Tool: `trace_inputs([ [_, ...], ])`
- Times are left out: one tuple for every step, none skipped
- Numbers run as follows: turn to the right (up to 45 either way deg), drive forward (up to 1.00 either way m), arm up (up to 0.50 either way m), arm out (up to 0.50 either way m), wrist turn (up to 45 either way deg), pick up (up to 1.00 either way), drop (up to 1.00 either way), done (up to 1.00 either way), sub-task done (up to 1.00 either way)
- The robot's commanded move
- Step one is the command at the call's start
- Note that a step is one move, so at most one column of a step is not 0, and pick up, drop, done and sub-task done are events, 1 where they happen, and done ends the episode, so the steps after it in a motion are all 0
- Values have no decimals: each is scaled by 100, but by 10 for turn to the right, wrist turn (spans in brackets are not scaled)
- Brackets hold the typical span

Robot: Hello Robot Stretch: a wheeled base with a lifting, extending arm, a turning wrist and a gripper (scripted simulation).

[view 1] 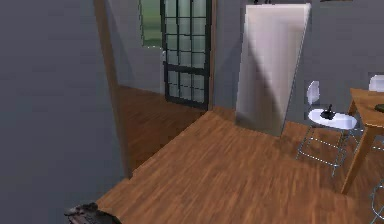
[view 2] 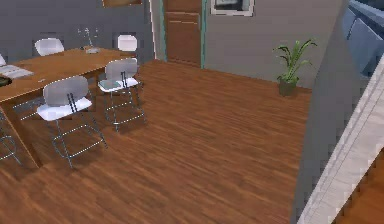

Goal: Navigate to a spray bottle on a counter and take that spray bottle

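The task is judged barely begun: a dining room is faced, with a wooden table (view 2: 60,68) and chairs (view 2: 68,97). Where the spray bottle stands cannot be told, nor can the gripper's state. Finding the counter and grasping are left.

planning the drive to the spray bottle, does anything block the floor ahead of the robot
Nothing visible stands on the wood floor straight ahead, up to a white panel at the far end. A grey wall closes the forward view's left, and a white chair and wooden table stand at its right edge.
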Motion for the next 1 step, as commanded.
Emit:
trace_inputs([
  [60,0,0,0,0,0,0,0,0],
])
